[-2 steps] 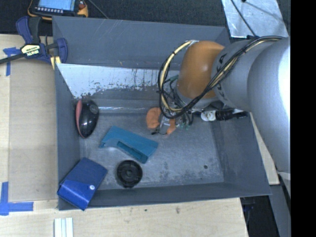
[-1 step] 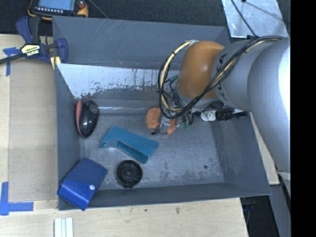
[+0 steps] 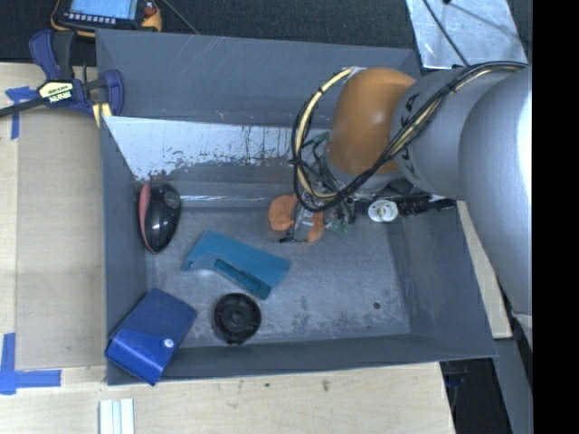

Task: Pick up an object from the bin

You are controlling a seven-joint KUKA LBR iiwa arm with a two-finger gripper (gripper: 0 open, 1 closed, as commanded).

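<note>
Gripper (image 3: 303,227) low in the bin (image 3: 362,283), near the middle of the back wall, right at a small orange lump (image 3: 282,212) lying there. Cannot tell how far open it is or whether it has the lump; wrist and cables cover it. Black-and-red computer mouse (image 3: 158,215) by the left wall. Teal angled piece (image 3: 237,262) mid-floor; black round disc (image 3: 237,317) just beside it, toward the front wall. Blue box (image 3: 151,334) in the front-left corner.

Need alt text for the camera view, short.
The arm's hand sits low in the bin, by its far wall, next to an orange lump. Left and nearer lie a black mouse, a teal bracket, a black disc and a blue box.
</note>
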